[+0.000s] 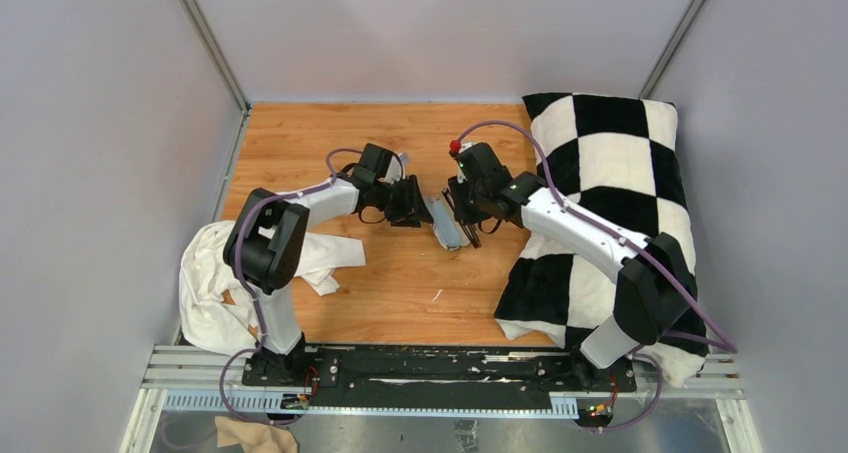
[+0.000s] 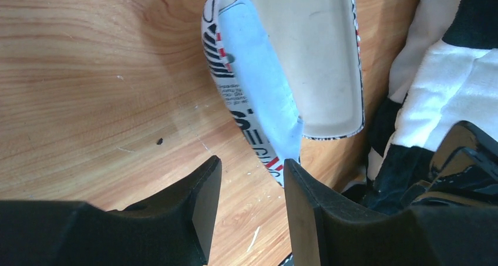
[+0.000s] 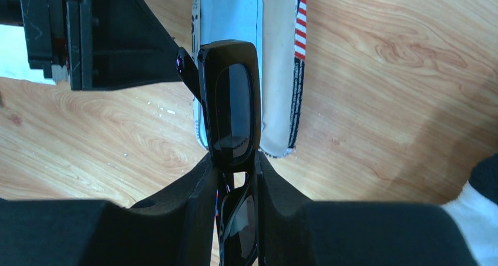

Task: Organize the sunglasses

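Observation:
My right gripper [image 3: 235,163] is shut on the black folded sunglasses [image 3: 232,110], held just above the open case [image 3: 279,72]. The case lies open on the wooden table, pale inside with a striped printed edge, and the light-blue cloth [image 3: 229,19] lies in it. In the top view the case [image 1: 447,223] sits between both grippers, the right gripper [image 1: 472,218] over its right side. My left gripper [image 2: 249,187] is open and empty just short of the case [image 2: 317,54] and cloth [image 2: 258,84], its right finger near the case's near end. It also shows in the top view [image 1: 418,211].
A black-and-white checkered pillow [image 1: 610,193] fills the right side of the table. A white crumpled cloth [image 1: 215,278] lies at the left by the left arm's base. The wooden table [image 1: 400,293] has grey walls on three sides.

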### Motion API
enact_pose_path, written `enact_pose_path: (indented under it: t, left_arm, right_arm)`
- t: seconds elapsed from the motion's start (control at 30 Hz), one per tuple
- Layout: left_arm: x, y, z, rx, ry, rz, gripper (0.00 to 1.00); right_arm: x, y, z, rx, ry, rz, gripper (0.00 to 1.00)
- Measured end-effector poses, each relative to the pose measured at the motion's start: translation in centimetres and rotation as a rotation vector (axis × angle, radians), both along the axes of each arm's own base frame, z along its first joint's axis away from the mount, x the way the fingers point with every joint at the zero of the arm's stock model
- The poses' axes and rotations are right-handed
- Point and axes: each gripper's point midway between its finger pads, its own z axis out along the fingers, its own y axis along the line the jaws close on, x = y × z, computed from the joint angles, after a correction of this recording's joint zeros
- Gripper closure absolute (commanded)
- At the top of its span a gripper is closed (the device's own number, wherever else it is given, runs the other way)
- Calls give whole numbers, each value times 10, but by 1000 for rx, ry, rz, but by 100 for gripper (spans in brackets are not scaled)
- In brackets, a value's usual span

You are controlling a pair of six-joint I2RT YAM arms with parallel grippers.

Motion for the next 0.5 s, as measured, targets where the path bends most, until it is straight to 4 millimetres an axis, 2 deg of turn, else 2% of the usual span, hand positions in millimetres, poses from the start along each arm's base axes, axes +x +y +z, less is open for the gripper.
enact_pose_path:
  t: [0.27,0.5]
  left_arm:
    - [0,-1,6,-8,-11,-1,54]
    - [3,2,31,-33,-70,7,55]
  right_arm:
    - [18,15,-11,-26,4,37,77]
    - [30,25,-27,-49,25,39,77]
